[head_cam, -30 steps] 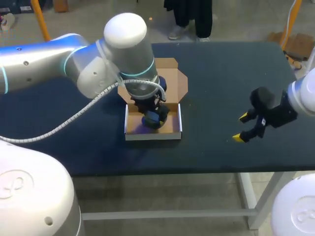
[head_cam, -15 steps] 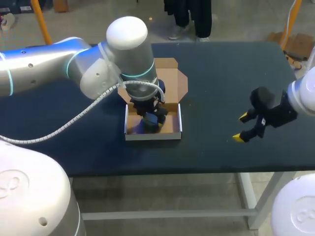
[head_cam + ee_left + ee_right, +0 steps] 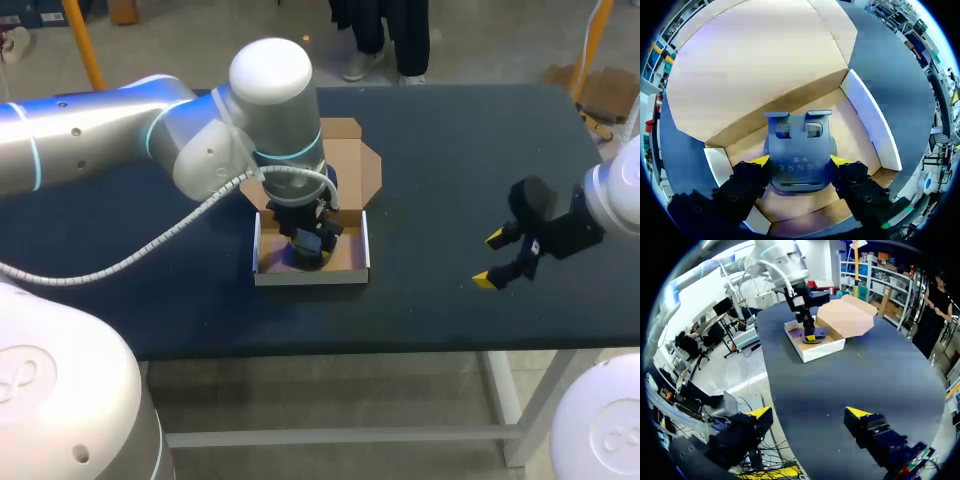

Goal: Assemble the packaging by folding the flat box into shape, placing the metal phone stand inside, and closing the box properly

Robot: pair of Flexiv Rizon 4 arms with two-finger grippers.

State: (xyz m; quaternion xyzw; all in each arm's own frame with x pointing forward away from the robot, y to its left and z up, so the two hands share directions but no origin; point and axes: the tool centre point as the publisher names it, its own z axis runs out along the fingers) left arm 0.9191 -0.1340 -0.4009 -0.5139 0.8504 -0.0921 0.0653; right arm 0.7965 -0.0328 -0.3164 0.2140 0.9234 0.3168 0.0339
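An open cardboard box [image 3: 310,277] lies mid-table, its brown lid [image 3: 357,165] folded back flat behind it. My left gripper [image 3: 309,242] reaches down into the box. In the left wrist view the gripper [image 3: 801,161] is shut on the grey metal phone stand [image 3: 798,134]. One yellow tip presses each side of the stand's base, which sits low over the box floor between the white side walls [image 3: 870,119]. My right gripper [image 3: 489,260] hangs open over bare table at the right, well clear of the box [image 3: 816,348], with nothing between its fingers [image 3: 760,413].
The dark table top [image 3: 440,180] stretches between the box and the right gripper. The left arm's white cable [image 3: 150,245] loops over the table's left part. The table's front edge runs close below the box.
The left arm's wrist and elbow have shifted a little to the right over the box, the stand still gripped inside it. The right arm has not moved.
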